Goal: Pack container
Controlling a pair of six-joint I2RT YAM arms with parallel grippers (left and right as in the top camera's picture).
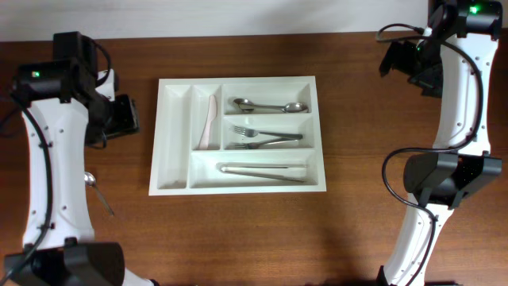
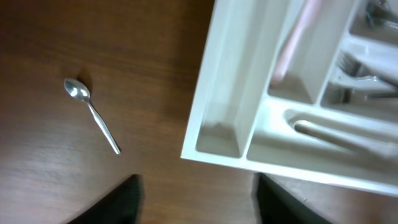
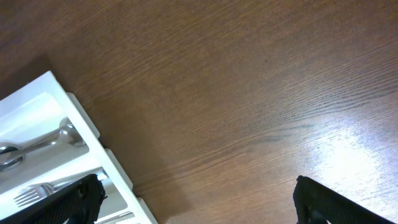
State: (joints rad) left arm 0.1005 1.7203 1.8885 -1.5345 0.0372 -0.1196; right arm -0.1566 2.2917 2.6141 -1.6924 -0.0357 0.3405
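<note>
The white cutlery tray, the container [image 1: 168, 135], lies in the middle of the table. It holds a pale knife [image 1: 209, 123], two spoons [image 1: 268, 106], forks [image 1: 266, 139] and tongs [image 1: 262, 171]. A loose silver spoon [image 1: 100, 194] lies on the table left of the tray, and shows in the left wrist view [image 2: 91, 112]. My left gripper [image 1: 125, 116] is open and empty, hovering left of the tray [image 2: 214, 118]. My right gripper [image 1: 409, 63] is open and empty, raised at the far right, with the tray's corner [image 3: 81, 127] at its left.
Bare brown wood surrounds the tray. The arm bases stand at the lower left [image 1: 71, 262] and lower right [image 1: 417, 254]. A light wall runs along the table's back edge.
</note>
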